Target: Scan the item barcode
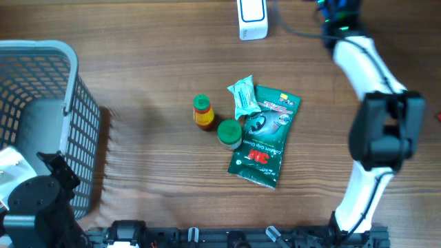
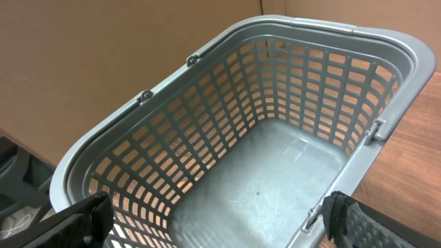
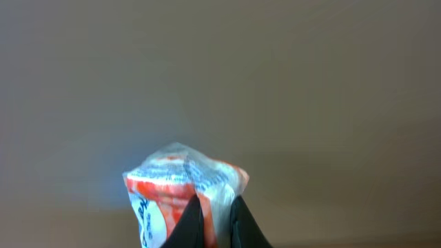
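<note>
In the right wrist view my right gripper (image 3: 215,201) is shut on a crumpled red-and-white plastic packet (image 3: 165,186), held up against a plain brown background. No barcode is legible on it. In the overhead view the right arm (image 1: 358,58) reaches toward the top right edge, and its fingers and the packet are out of view there. A white barcode scanner (image 1: 252,19) stands at the top centre. My left gripper (image 2: 217,215) hangs wide open over the grey basket (image 2: 124,117), nothing between its fingers.
On the wooden table lie a dark green 3M packet (image 1: 265,138), a pale green sachet (image 1: 244,96), a small orange bottle with a green cap (image 1: 202,112) and a green-lidded jar (image 1: 229,133). The grey mesh basket (image 1: 72,103) stands at the left edge.
</note>
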`<state>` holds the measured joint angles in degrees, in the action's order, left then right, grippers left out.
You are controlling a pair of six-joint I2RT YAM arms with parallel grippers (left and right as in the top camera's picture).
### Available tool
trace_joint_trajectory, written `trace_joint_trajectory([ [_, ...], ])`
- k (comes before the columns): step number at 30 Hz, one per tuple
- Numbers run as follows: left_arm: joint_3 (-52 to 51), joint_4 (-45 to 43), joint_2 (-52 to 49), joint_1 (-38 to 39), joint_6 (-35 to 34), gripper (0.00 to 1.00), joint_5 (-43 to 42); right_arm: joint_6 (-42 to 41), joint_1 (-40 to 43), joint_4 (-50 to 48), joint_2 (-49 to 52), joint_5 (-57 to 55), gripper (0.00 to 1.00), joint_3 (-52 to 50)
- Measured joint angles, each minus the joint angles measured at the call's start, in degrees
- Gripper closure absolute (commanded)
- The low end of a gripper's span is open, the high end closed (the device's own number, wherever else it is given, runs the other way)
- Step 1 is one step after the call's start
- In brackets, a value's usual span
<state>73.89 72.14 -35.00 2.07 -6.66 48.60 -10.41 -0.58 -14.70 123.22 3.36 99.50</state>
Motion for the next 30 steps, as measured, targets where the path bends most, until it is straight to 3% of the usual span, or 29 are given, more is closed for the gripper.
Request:
trace_joint_trajectory([
  [5,0.0,0.09,-0.02,0.0,0.02,0.0,0.02,0.0,17.05,22.03,-3.21,-13.29,0.96,0.22],
  [13,0.0,0.13,0.0,0.0,0.0,0.0,0.0,0.0,37.88,31.54,-3.06,-16.11,0.9,-7.56],
  [14,0.0,0.13,0.0,0.0,0.0,0.0,0.0,0.0,40.52,32.72,-3.06,-16.31,0.67,-9.75],
  [15,0.0,0.15,0.0,0.0,0.0,0.0,0.0,0.0,41.99,34.4,-3.06,-16.33,0.32,-10.49],
  [16,0.0,0.15,0.0,0.0,0.0,0.0,0.02,-0.13,43.76,36.2,-3.06,-16.48,0.09,-11.26],
  [17,0.0,0.13,0.0,0.0,0.0,0.0,0.02,-0.15,44.59,37.05,-3.06,-16.5,0.0,-11.41],
  [21,0.0,0.13,0.0,0.0,0.0,0.0,0.02,-0.02,43.8,38.34,-4.92,-16.46,0.0,-11.87],
  [23,0.0,0.13,0.0,0.0,0.0,0.0,0.02,-0.02,40.44,39.04,-11.21,-15.15,0.0,-12.13],
  [27,0.0,0.15,0.0,0.0,0.0,0.0,0.0,-7.72,27.76,46.07,-29.51,-7.61,0.0,-11.93],
  [30,0.0,0.11,0.0,0.0,0.0,0.0,0.0,-12.37,19.74,50.1,-33.35,-0.37,0.0,-11.56],
])
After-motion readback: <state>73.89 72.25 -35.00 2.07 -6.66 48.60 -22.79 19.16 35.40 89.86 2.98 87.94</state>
